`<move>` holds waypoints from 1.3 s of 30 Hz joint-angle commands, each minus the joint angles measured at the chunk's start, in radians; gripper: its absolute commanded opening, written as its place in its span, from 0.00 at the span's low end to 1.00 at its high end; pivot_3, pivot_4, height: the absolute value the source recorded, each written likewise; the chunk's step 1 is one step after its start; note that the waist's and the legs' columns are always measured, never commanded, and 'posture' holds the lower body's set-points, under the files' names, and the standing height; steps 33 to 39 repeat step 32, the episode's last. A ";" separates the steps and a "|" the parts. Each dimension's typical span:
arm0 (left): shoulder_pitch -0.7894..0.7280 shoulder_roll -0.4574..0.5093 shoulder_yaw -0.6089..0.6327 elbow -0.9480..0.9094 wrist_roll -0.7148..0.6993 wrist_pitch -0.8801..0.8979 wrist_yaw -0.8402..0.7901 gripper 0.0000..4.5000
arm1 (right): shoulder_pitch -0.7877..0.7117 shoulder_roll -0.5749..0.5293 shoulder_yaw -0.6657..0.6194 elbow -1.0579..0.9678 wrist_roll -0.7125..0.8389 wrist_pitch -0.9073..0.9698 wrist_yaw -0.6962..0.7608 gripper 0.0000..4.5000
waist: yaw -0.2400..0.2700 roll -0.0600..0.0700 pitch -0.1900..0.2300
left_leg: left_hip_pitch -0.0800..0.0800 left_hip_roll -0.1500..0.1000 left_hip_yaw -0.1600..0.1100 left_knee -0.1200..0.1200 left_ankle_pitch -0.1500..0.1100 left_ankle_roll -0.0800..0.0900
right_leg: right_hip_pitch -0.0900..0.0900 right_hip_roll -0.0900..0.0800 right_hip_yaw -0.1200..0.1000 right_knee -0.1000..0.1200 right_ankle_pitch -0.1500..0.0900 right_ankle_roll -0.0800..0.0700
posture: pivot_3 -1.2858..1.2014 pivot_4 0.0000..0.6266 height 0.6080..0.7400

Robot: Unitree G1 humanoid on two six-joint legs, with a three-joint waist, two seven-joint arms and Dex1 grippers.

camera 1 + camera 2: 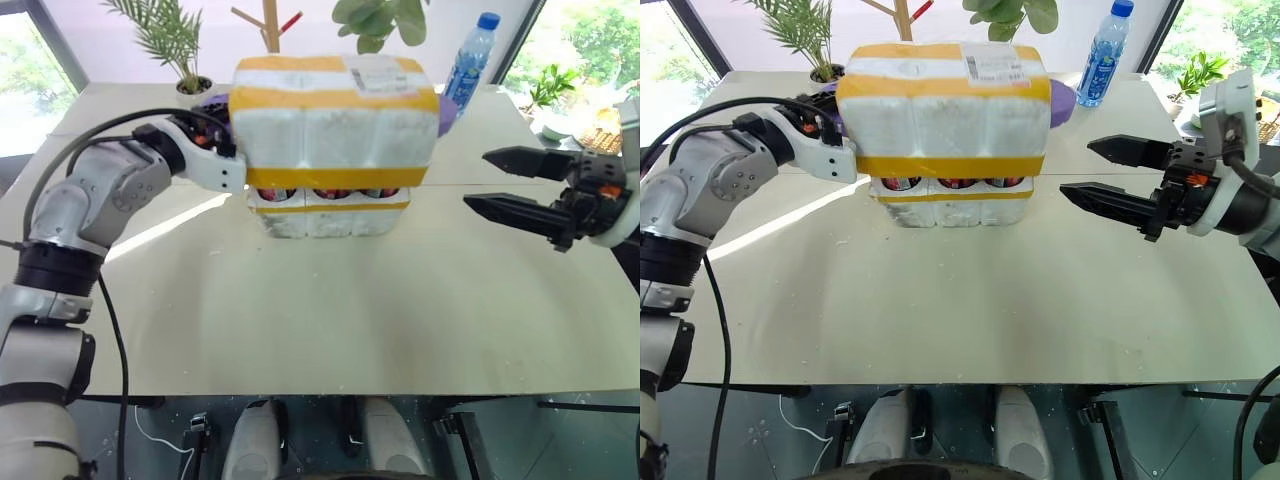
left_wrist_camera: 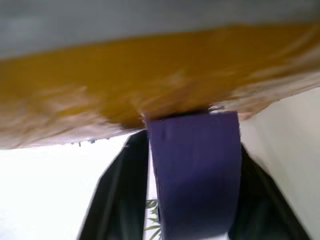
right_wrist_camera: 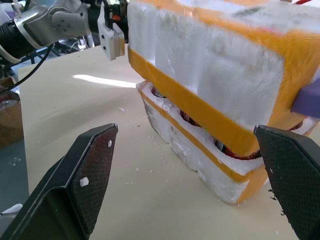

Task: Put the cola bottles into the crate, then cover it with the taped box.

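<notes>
The taped box (image 1: pixel 335 120), white styrofoam with wide yellow bands and a paper label, sits tilted over the crate (image 1: pixel 330 217) in the middle of the table. Red caps of the cola bottles (image 1: pixel 957 183) show in the gap between them. My left gripper (image 2: pixel 192 140) is at the box's left side, just under its yellow tape. Its black fingers (image 2: pixel 120 190) stand apart with a purple strap (image 2: pixel 195 175) between them. My right gripper (image 1: pixel 476 180) hangs open to the right of the box, apart from it, with nothing in it.
A blue-capped water bottle (image 1: pixel 470 62) stands behind the box at the back right, with potted plants (image 1: pixel 190 85) along the far edge. A tray of things (image 1: pixel 600 135) lies at the far right. The beige table (image 1: pixel 330 320) stretches toward me.
</notes>
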 commanded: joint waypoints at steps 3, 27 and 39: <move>0.084 0.051 0.065 -0.117 -0.079 0.003 -0.051 0.81 | -0.006 0.010 -0.009 -0.014 0.009 -0.028 0.000 1.00 | 0.000 0.000 0.000 | 0.000 0.000 0.000 0.000 0.000 0.000 | 0.000 0.000 0.000 0.000 0.000 0.000 | 0.52 0.24 1.00; 0.484 0.426 0.695 -0.281 -1.464 1.259 -0.975 0.81 | 0.004 -0.086 0.133 0.166 -0.169 -0.138 0.234 1.00 | -0.018 0.000 0.000 | 0.008 0.001 -0.001 -0.002 0.000 -0.001 | 0.007 -0.001 -0.001 -0.001 -0.004 -0.004 | 0.52 0.24 1.00; 0.425 0.452 0.625 -0.243 -1.415 1.181 -1.018 0.81 | -0.027 -0.073 0.155 0.181 -0.183 -0.141 0.254 1.00 | -0.022 0.001 0.000 | 0.010 0.001 -0.001 -0.003 0.000 -0.001 | 0.009 0.000 -0.001 0.000 -0.005 -0.005 | 0.52 0.24 1.00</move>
